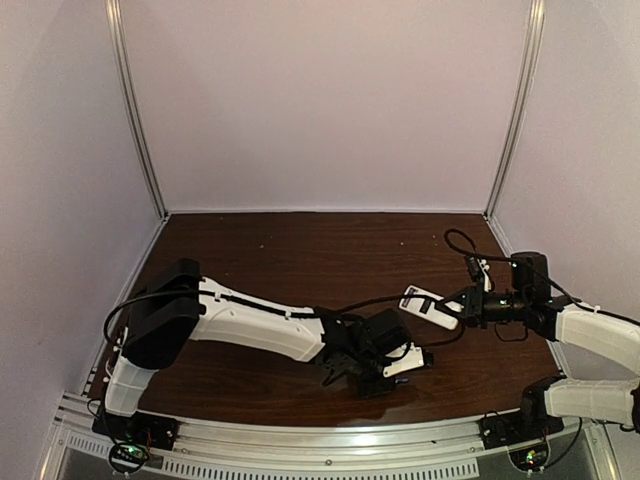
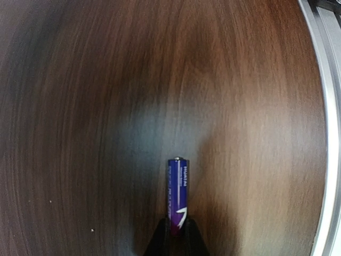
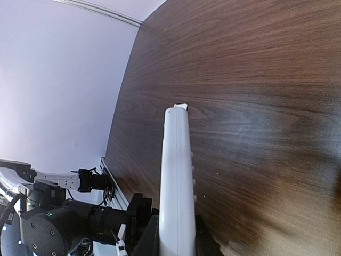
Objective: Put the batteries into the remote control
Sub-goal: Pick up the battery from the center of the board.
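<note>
Dim, pinkish cast overall. My left wrist view: soft glare mid-frame on the table [image 2: 160,122], edges smeared, probably lens distortion.

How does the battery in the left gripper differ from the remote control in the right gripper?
Colour: the battery is purple-blue with white print; the remote control is white. Shape: the battery is a short round cylinder; the remote control is a long flat slab, seen edge-on. Holder: the left gripper clamps the battery, the right gripper the remote control. Shared: each is gripped at one end and sticks out beyond its gripper.
</note>
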